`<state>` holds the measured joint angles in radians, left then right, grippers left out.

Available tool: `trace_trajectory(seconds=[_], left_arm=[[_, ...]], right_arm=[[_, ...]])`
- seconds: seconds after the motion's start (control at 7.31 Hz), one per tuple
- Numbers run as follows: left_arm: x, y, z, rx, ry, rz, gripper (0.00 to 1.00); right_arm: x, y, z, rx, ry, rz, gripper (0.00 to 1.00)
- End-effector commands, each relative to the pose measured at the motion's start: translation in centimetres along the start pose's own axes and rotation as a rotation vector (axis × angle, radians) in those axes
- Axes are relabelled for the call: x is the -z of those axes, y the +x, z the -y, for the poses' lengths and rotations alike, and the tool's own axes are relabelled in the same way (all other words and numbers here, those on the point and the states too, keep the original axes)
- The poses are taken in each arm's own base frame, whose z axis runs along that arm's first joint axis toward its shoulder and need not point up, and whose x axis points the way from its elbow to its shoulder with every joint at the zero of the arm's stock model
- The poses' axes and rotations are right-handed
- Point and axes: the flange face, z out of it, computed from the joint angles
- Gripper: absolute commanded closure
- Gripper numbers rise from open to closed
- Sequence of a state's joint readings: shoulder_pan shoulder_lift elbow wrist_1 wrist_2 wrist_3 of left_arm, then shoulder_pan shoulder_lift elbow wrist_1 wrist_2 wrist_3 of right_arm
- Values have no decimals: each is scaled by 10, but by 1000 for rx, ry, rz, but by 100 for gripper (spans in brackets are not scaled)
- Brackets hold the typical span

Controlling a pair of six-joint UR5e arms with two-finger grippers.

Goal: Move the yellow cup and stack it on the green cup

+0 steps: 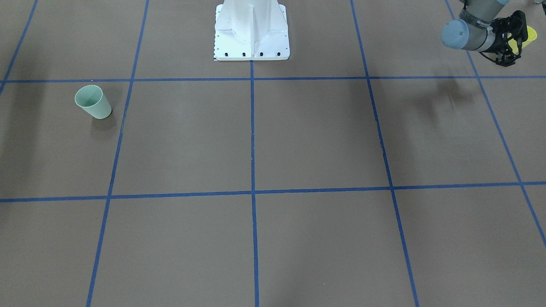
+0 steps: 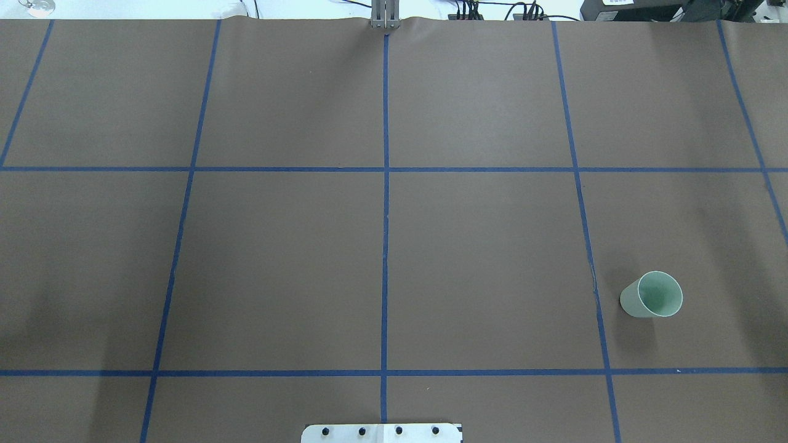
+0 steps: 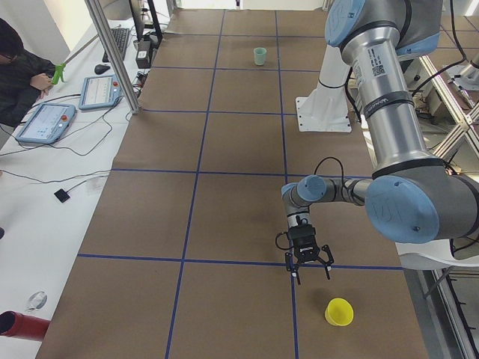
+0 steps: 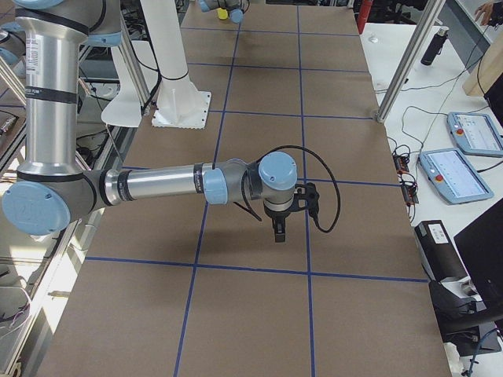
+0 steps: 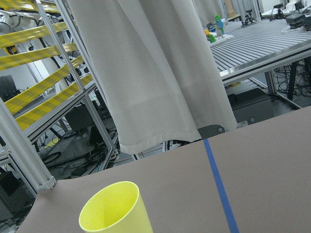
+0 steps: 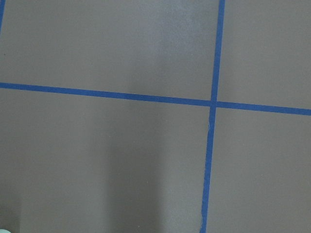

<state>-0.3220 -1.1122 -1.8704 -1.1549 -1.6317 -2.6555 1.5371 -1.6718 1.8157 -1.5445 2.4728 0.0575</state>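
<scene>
Near the yellow cup (image 3: pixel 339 312), the left gripper (image 3: pixel 309 273) hovers low — jaws released.

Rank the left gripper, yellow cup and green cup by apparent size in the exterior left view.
1. left gripper
2. yellow cup
3. green cup: it looks smallest, but it stands much farther from this camera than the other two, so its true size is unsure.

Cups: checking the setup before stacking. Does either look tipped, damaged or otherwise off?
Nothing stands out. The green cup and the yellow cup both stand upright, rims up, empty, far apart; the left gripper is near the yellow cup, not touching it.
</scene>
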Motion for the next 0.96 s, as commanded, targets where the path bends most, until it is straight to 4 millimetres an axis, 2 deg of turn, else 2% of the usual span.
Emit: trace_trajectory(seconds=[0.0,0.14,0.41,0.68,0.82], left_arm=[[-11,-6,-9,68,11,42,0],[-13,-12,-16,81,13,62,0],[-23,-7,-43,112,40,84,0],[-54,-1,-59,127,61,79,0],[-61,-1,-62,146,70,77,0]], right_arm=[[0,-1,0,-3,-1,8,0],[-1,1,0,-6,-3,8,0],[-5,5,-7,-14,-10,9,0],[-5,6,-8,-21,-16,8,0],[-7,9,-9,-29,-21,8,0]])
